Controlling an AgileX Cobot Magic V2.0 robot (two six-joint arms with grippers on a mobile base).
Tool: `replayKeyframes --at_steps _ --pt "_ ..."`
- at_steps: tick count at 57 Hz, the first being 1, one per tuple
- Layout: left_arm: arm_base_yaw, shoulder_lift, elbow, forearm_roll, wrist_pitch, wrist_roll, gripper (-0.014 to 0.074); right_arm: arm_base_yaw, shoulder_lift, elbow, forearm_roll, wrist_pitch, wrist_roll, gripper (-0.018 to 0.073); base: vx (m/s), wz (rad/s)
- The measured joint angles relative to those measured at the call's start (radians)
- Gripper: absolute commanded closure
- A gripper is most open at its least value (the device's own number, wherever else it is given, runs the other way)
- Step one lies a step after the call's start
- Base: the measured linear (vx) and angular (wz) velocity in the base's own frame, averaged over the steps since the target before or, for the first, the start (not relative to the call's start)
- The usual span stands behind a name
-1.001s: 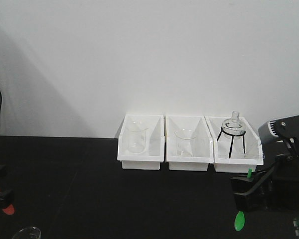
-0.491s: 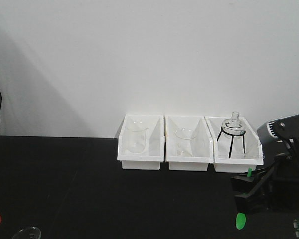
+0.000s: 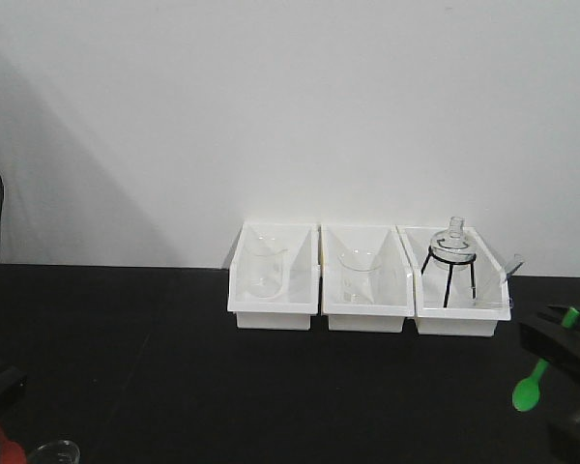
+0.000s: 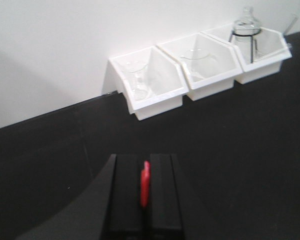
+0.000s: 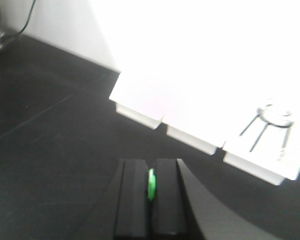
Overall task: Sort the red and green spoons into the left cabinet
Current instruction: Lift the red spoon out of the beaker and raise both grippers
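White bins [image 3: 367, 320] hold two beakers [image 3: 264, 266] and a flask [image 3: 453, 242]; fingers [image 4: 130, 200] pinch spoons [image 5: 151, 184].

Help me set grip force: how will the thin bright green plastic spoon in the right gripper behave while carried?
The bright green plastic spoon looks thin and small, so it is probably very light and slightly bendy. Only its narrow handle sits clamped in the right gripper, with the bowl hanging free, so it might pivot or slip.

A laboratory bench: ahead of the left gripper [image 4: 145, 163], three white bins [image 3: 367, 317] line a bare white wall [image 3: 271, 116] on a black tabletop [image 3: 174, 367]. Two hold glass beakers [image 3: 265, 266]; the farthest holds a round flask [image 3: 453, 242] on a tripod [image 3: 449, 280].
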Motion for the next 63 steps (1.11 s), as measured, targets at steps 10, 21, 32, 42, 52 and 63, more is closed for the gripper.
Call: replayKeyframes --at_steps 10,21,32,42,52,63 --pt "-0.031 -0.003 0.0 -0.081 -0.006 0.063 0.0603 0.0 -0.173 0.141 0.001 -0.056 -0.007 0.0564 0.0 0.0" --pt "-0.04 -0.044 0.0 -0.112 -0.02 0.077 0.0603 0.0 -0.316 0.229 0.007 -0.059 -0.007 0.0564 0.0 0.0" --pt "-0.04 -0.072 0.0 -0.108 -0.023 0.08 0.0603 0.0 -0.37 0.276 0.008 -0.06 -0.009 0.0564 0.0 0.0" --pt "-0.04 -0.072 0.0 -0.108 0.004 0.08 0.0603 0.0 -0.371 0.279 0.009 -0.059 -0.013 0.0564 0.0 0.0" --pt "-0.04 -0.072 0.0 -0.108 0.038 0.08 0.0603 0.0 -0.371 0.279 0.01 -0.059 -0.015 0.0564 0.0 0.0" --pt "-0.04 -0.072 0.0 -0.108 0.044 0.08 0.0603 0.0 -0.371 0.279 0.012 -0.059 -0.015 0.0564 0.0 0.0"
